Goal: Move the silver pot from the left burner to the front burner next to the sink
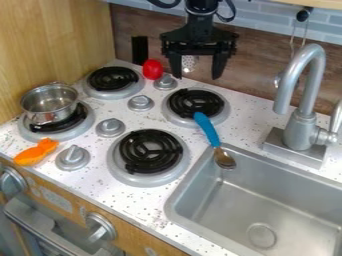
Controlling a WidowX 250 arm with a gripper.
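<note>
The gripper hangs open at the top centre, above the back of the stove, with nothing between its fingers. Below it, a spoon with a blue handle lies from the back right burner to the sink's edge, its metal bowl over the rim. A red object stands by the back left burner, left of the gripper. On the front left burner sits a small metal pot. An orange toy lies at the counter's front left edge.
The sink takes up the lower right, with a tall curved faucet behind it. Several burners and grey knobs cover the stove top. A wooden wall rises at the left, and utensils hang along the back.
</note>
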